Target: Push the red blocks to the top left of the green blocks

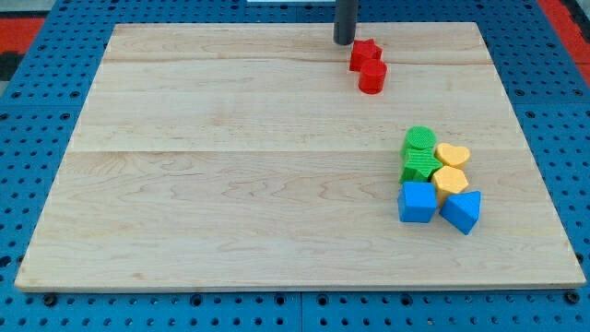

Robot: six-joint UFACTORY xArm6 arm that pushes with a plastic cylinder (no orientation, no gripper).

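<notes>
No pincer is fitted, so none can be described; my tip [344, 41] is set near the tabletop's [230, 184] top edge, just beside the red star block [365, 53], which touches the red cylinder [371, 77]. Both lie up and left of the green blocks [419, 153], clustered toward the right edge with yellow blocks [451, 167] and blue blocks [438, 206].

Our rod [345, 20]: dark grey.
Blocks just right of my tip [344, 42]: red star [364, 54], red cylinder [371, 77].
Blocks far below-right of it: two green [419, 140] [419, 165], two yellow [453, 154] [450, 180], two blue [417, 202] [462, 211].
Our board [230, 157]: pale wood, grained.
Surround [28, 138]: blue with dark holes.
</notes>
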